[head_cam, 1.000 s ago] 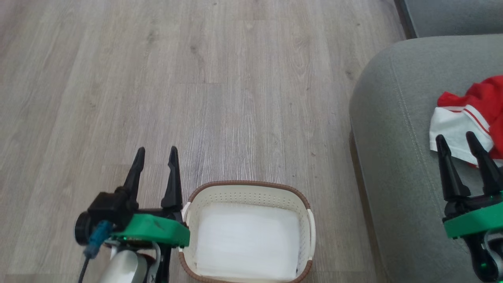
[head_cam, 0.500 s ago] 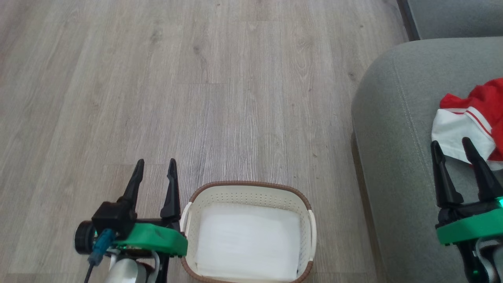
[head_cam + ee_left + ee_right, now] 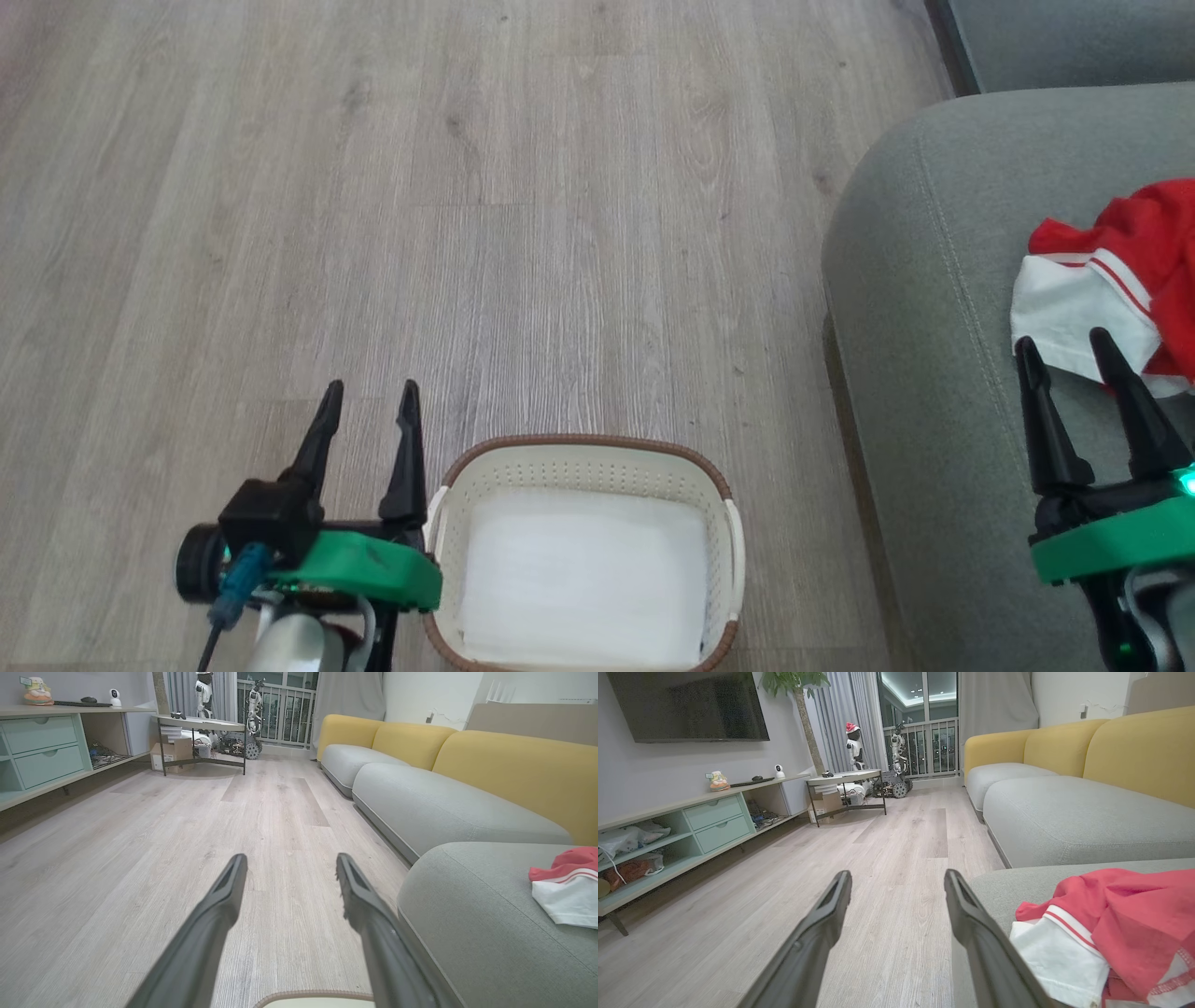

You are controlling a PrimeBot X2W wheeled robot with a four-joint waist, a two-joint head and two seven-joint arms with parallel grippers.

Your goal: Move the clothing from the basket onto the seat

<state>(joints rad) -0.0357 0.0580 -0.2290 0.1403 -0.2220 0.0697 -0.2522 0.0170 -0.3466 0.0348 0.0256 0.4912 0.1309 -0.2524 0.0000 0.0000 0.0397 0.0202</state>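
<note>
The red clothing [image 3: 1134,252] with white panels lies bunched on the grey-green seat [image 3: 924,308] at the right edge of the head view. It also rests on the cushion in the left wrist view, clothing [image 3: 567,886], and in the right wrist view, clothing [image 3: 1115,924]. The cream basket [image 3: 583,467] with its brown rim stands on the floor at bottom centre, with nothing but a white bottom inside. My left gripper [image 3: 369,392] is open beside the basket's left handle. My right gripper [image 3: 1064,343] is open above the seat, just short of the clothing's white panel, holding nothing.
Pale wood floor [image 3: 420,187] stretches ahead and to the left. A long sofa [image 3: 1064,798] with yellow backs runs along the right. A low green shelf unit [image 3: 691,826] lines the left wall, with a small table [image 3: 845,781] and toy robots far off.
The right gripper has drawn back a little from the clothing, staying open. The left gripper has lowered slightly beside the basket. The head view shifted a bit.
</note>
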